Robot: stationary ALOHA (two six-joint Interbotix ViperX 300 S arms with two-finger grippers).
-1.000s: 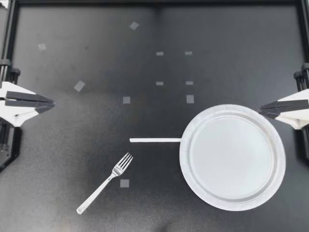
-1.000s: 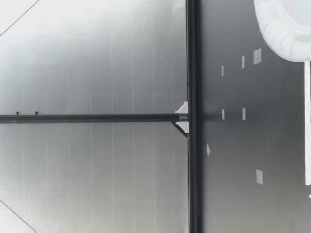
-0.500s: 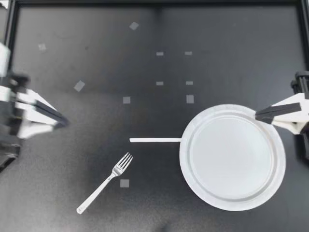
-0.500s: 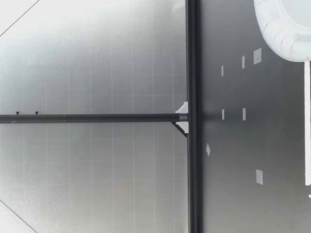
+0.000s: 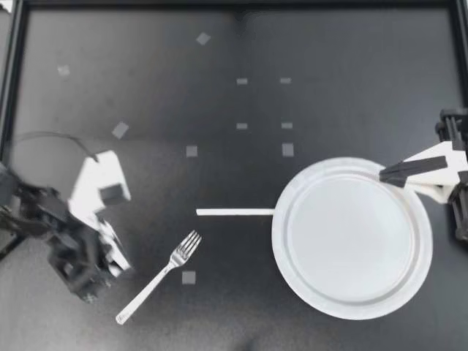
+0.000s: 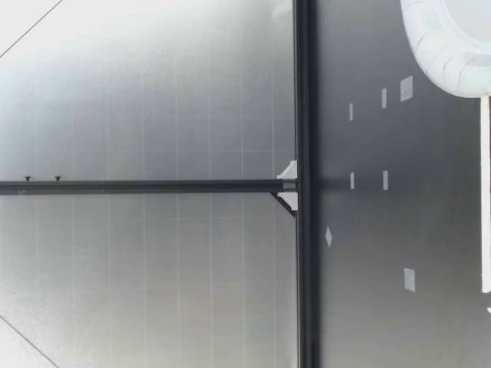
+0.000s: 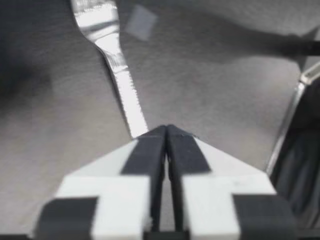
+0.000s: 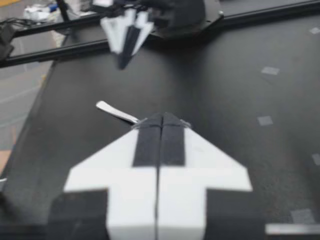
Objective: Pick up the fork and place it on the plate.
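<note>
Top view: the fork [image 5: 159,276] lies flat on the table [image 5: 344,66], well apart from the plate [image 5: 351,313]. The left gripper [image 5: 123,268] hangs just beside its handle, the right gripper [image 5: 383,175] at the plate's rim.

Low view: the plate's edge and a white strip [image 6: 485,192] show on the table.

Left wrist view: jaws slightly apart, fork handle just ahead.

Right wrist view: jaws closed, holding nothing.
</note>
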